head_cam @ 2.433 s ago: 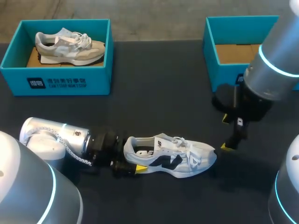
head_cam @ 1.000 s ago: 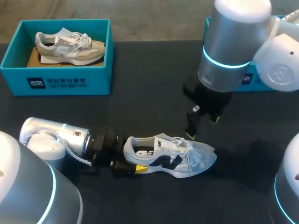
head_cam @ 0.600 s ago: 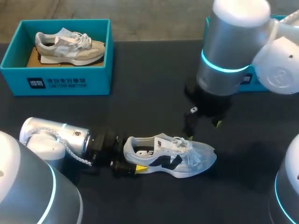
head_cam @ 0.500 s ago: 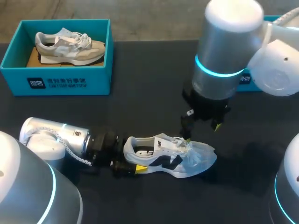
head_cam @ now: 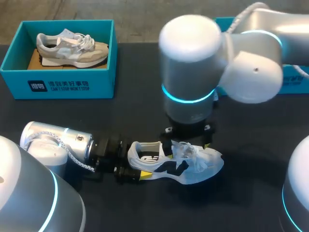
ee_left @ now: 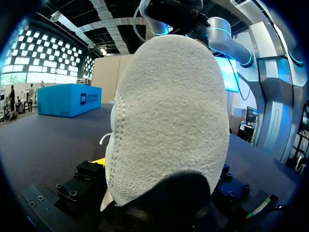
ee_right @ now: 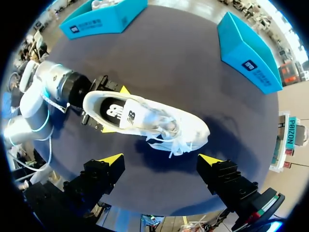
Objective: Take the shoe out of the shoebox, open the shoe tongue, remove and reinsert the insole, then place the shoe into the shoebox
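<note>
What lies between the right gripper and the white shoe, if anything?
Nothing: in the right wrist view the open right gripper hangs over the white shoe, with the left gripper at its heel and dark table around the rest.

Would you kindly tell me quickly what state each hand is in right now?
Left hand: closed on the heel of the white shoe.
Right hand: open, holding nothing, above the white shoe.

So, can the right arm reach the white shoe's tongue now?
Probably yes: the right gripper hangs open right above the white shoe, nothing between; the left gripper holds only its heel.
</note>
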You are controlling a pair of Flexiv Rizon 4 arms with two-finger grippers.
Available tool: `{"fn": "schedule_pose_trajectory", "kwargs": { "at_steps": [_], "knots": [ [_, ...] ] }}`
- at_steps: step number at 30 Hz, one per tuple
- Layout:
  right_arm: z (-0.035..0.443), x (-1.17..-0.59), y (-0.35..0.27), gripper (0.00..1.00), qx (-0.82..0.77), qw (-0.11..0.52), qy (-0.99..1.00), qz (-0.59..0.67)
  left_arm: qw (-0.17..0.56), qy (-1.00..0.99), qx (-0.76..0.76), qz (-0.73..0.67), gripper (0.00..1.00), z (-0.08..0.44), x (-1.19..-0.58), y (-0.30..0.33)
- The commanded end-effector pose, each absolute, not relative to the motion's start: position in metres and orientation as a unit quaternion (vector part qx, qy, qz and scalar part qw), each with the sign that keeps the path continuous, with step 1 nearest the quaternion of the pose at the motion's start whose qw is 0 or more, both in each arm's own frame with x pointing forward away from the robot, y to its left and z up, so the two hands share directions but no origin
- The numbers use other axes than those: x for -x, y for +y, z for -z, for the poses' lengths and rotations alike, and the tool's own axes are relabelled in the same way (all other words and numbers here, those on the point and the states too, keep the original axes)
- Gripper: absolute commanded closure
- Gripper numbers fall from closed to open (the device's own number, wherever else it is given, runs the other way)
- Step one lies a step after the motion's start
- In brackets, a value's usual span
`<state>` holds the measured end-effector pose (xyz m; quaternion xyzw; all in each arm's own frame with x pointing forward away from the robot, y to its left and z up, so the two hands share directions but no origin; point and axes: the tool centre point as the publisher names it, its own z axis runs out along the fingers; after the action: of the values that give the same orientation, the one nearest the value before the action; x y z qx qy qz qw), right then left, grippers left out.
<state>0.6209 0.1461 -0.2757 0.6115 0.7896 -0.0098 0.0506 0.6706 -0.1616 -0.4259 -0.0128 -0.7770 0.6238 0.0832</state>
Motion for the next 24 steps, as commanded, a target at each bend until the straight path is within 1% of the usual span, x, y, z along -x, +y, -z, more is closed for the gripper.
{"fn": "schedule_pose_trajectory", "kwargs": {
  "at_steps": [1, 6, 16, 24],
  "knots": [
    [0.278, -0.621, 0.153, 0.00, -0.611, 0.064, 0.788, 0.022, 0.083, -0.777, 0.012, -0.624, 1.00, 0.429, -0.669, -0.160],
    [0.278, -0.621, 0.153, 0.00, -0.611, 0.064, 0.788, 0.022, 0.083, -0.777, 0.012, -0.624, 1.00, 0.429, -0.669, -0.160],
    [0.285, -0.625, 0.177, 0.00, -0.684, 0.118, 0.719, 0.034, 0.083, -0.777, 0.012, -0.624, 1.00, 0.429, -0.669, -0.160],
    [0.287, -0.629, 0.196, 0.00, -0.692, 0.146, 0.706, 0.047, 0.083, -0.777, 0.012, -0.624, 1.00, 0.429, -0.669, -0.160]
  ]
}}
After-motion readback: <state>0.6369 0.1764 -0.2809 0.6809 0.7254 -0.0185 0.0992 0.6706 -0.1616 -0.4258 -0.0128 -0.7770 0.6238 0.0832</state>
